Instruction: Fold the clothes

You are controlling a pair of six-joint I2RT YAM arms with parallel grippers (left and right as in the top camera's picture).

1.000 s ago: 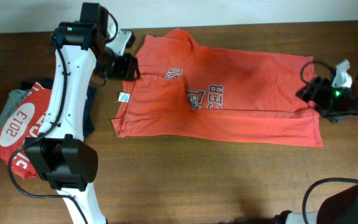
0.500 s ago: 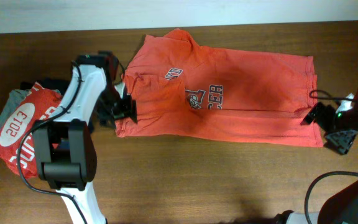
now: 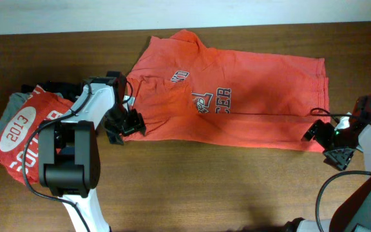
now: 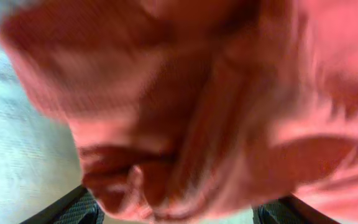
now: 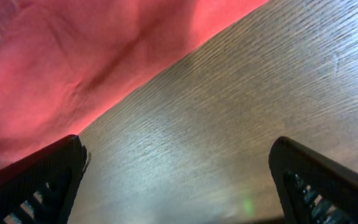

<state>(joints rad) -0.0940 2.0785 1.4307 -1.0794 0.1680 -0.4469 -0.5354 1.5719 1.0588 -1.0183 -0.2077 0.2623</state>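
Note:
The clothes are one orange-red T-shirt (image 3: pixel 250 96) spread flat across the back half of the table, navy chest print up. My left gripper (image 3: pixel 126 124) sits at the shirt's lower left corner. In the left wrist view blurred orange fabric (image 4: pixel 185 106) fills the frame and bulges between the two wide-apart fingers (image 4: pixel 79 208); they do not pinch it. My right gripper (image 3: pixel 323 138) is at the shirt's lower right corner. In the right wrist view it (image 5: pixel 179 183) stands open over bare wood, with the shirt's hem (image 5: pixel 73 62) just beyond its left finger.
A folded pile lies at the table's left edge: a red shirt printed "2013" (image 3: pixel 19 129) on top of grey and dark navy garments (image 3: pixel 60 87). Bare wooden table (image 3: pixel 205 187) runs along the front. A pale wall borders the back.
My left gripper came down from the collar along the shirt's left edge to its lower left corner. My right gripper dropped from the upper right edge to the lower right corner and opened wider.

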